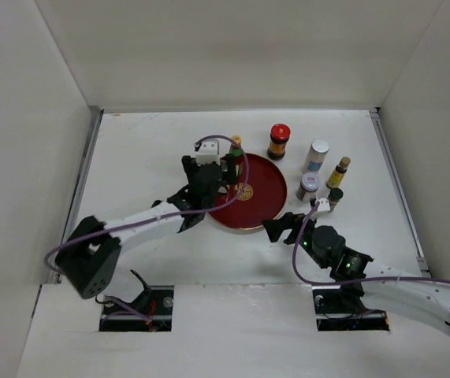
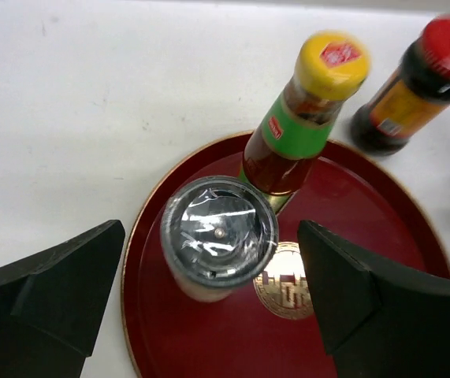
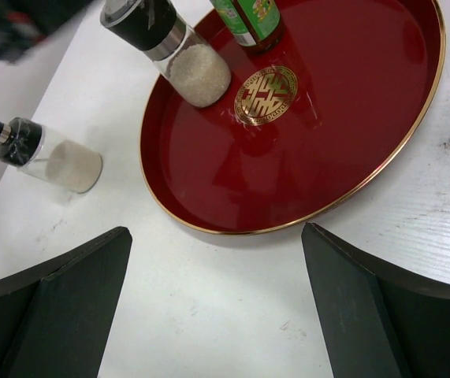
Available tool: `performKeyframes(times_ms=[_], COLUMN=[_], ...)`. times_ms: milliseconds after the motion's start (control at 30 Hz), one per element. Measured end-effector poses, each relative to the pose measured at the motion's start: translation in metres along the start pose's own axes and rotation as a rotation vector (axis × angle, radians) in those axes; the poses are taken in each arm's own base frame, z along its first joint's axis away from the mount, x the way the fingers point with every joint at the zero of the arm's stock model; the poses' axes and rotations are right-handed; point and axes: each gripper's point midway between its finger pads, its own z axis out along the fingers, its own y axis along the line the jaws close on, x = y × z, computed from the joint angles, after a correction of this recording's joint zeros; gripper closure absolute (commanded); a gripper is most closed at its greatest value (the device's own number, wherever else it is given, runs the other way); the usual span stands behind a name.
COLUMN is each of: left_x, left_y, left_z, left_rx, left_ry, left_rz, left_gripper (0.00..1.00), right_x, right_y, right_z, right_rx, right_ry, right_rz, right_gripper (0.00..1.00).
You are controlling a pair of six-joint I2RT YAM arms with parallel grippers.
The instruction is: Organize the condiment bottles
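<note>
The left fingers [image 2: 67, 283] stand apart on either side of a clear-lidded jar [image 2: 218, 236], and neither finger touches it. The jar stands upright on the red tray [image 2: 366, 197]. Just behind it on the tray is a green-labelled yellow-capped bottle [image 2: 303, 118]. A red-lidded dark jar [image 2: 414, 87] stands off the rim at upper right.

The right fingers [image 3: 59, 299] are spread wide over the bench [image 3: 232, 315] beside the tray's edge, holding nothing.

In the top view, a white shaker [image 1: 315, 156], a silver-lidded jar [image 1: 308, 187], a slim yellow-capped bottle [image 1: 338, 172] and a small dark-capped bottle [image 1: 335, 197] stand to the right of the tray. At the left of the right wrist view, a black-capped jar [image 3: 43, 153] sits on the bench.
</note>
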Motion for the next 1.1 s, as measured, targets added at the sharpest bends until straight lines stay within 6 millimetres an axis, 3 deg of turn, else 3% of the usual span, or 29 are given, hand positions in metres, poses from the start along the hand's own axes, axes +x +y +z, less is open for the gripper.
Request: performKeyframes(times_ms=[100, 200, 333, 433, 533, 633, 733, 967, 1100], left_x=[-0.039, -0.07, -0.078, -0.06, -0.028, 0.013, 0.037, 0.063, 0.07], left_y=[0.012, 0.043, 0.093, 0.12, 0.141, 0.159, 0.168, 0.179, 0.179], left_z=[-0.035, -0.07, -0.106, -0.116, -0.118, -0.119, -0.119, -0.116, -0.11], left_rx=[0.01, -0.032, -0.124, -0.197, -0.265, -0.319, -0.354, -0.401, -0.406], left_ry=[-0.08, -0.147, -0.152, -0.093, -0.01, 0.095, 0.163, 0.211, 0.221], left_rz=[-0.06, -0.119, -0.169, -0.163, -0.135, -0.084, -0.054, -0.053, -0.053], left_gripper=[0.05, 0.04, 0.04, 0.05, 0.06, 0.09, 0.11, 0.22, 0.46], right_x=[0.0, 0.0, -0.001, -0.001, -0.001, -0.001, 0.0, 0.0, 0.0], right_y=[0.0, 0.0, 0.0, 0.0, 0.0, 0.0, 0.0, 0.0, 0.0], right_z=[0.0, 0.0, 0.0, 0.0, 0.0, 0.0, 0.0, 0.0, 0.0], right_rx=[0.0, -0.001, -0.002, -0.002, -0.002, -0.001, 0.0, 0.001, 0.001], right_ry=[0.0, -0.001, -0.002, -0.002, -0.002, -0.002, 0.001, 0.001, 0.001], right_rz=[0.0, 0.001, 0.001, 0.001, 0.001, 0.001, 0.0, -0.001, -0.001], right_gripper=[0.04, 0.03, 0.02, 0.0, 0.0, 0.0, 0.0, 0.0, 0.0])
